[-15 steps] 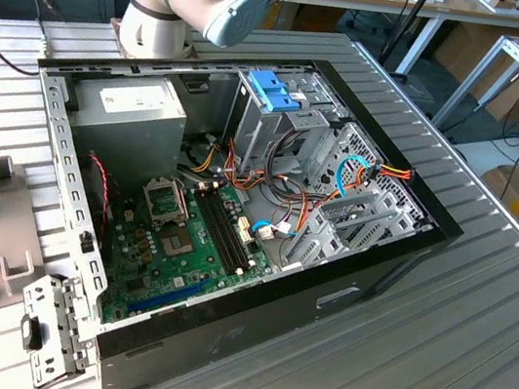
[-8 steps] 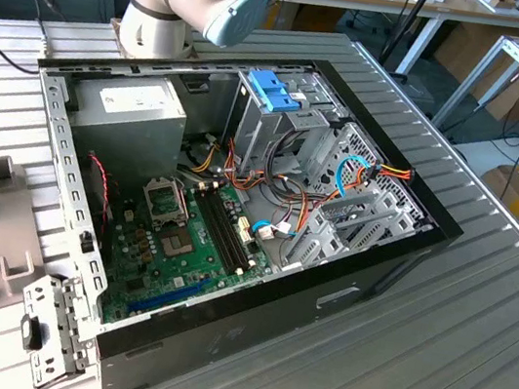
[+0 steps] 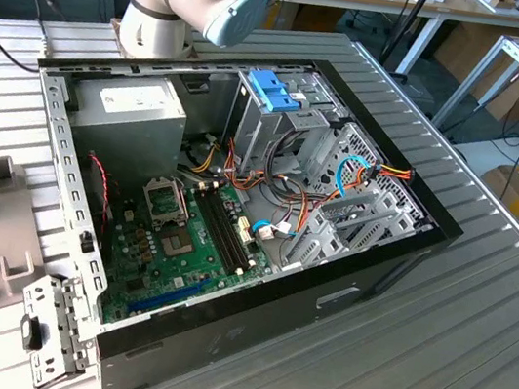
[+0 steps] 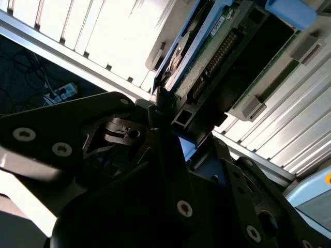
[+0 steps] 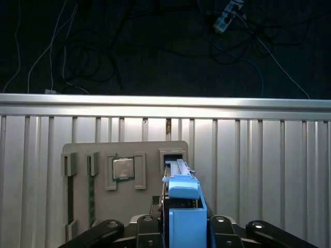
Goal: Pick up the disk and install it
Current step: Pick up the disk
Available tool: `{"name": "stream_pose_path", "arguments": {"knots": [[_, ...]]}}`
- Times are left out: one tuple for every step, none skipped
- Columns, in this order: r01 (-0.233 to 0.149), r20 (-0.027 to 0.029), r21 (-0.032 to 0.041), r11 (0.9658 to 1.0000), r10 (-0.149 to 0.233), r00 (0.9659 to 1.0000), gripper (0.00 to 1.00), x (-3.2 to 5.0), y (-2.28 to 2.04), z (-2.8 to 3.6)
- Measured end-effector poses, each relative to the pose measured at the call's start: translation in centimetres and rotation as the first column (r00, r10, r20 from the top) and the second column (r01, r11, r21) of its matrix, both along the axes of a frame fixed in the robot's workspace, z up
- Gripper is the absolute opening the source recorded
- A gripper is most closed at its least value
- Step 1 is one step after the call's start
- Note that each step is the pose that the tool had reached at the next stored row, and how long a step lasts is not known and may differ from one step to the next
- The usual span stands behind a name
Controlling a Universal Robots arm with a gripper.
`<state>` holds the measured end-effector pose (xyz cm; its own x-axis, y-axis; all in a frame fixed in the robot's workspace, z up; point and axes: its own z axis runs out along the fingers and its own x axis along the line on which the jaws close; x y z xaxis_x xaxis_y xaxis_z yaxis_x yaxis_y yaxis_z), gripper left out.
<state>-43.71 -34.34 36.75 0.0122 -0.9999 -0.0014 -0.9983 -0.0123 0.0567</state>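
1. Directly ahead of the hand, the disk is being held clear above a grey holder plate, as the first wrist view shows.
2. Its blue end tab is pointing back toward the hand, and its long axis is running straight away from the hand, toward the plate.
3. The hand's dark frame is sitting on both sides of the disk's near end. It is gripping, not merely straddling.
4. In the second wrist view, the disk is showing a blue rail and a green circuit side with a connector row, just beyond the hand.
5. The holder plate is lying flat on a ribbed metal surface, near its edge. A processor chip and memory sticks are resting in its slots.
6. In the exterior view, an open computer case is lying on the surface, its circuit board showing.
7. Judging by this, the disk is already free of the holder plate, held by the hand.
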Motion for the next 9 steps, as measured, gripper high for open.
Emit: {"name": "stream_pose_path", "arguments": {"knots": [[0.0, -0.0001, 0.0, 1.0, 0.0, 1.0, 0.37, 0.0, 0.0, 0.14], [0.0, -0.0001, 0.0, 1.0, 0.0, 1.0, 0.37, 0.0, 0.0, 0.24], [0.0, -0.0001, -0.0001, 1.0, 0.0, 1.0, 0.37, 0.0, 0.0, 0.4], [0.0, -0.0001, 0.0, 1.0, 0.0, 1.0, 0.37, 0.0, 0.0, 0.61], [0.0, -0.0001, -0.0001, 1.0, 0.0, 1.0, 0.37, 0.0, 0.0, 0.84], [0.0, -0.0001, 0.0, 1.0, 0.0, 1.0, 0.37, 0.0, 0.0, 0.97], [0.0, -0.0001, 0.0, 1.0, 0.0, 1.0, 0.37, 0.0, 0.0, 1.06], [0.0, 0.0, 0.0, 1.0, 0.0, 1.0, 0.37, 0.0, 0.0, 1.19], [0.0, -0.0001, 0.0, 1.0, 0.0, 1.0, 0.37, 0.0, 0.0, 1.28]]}}
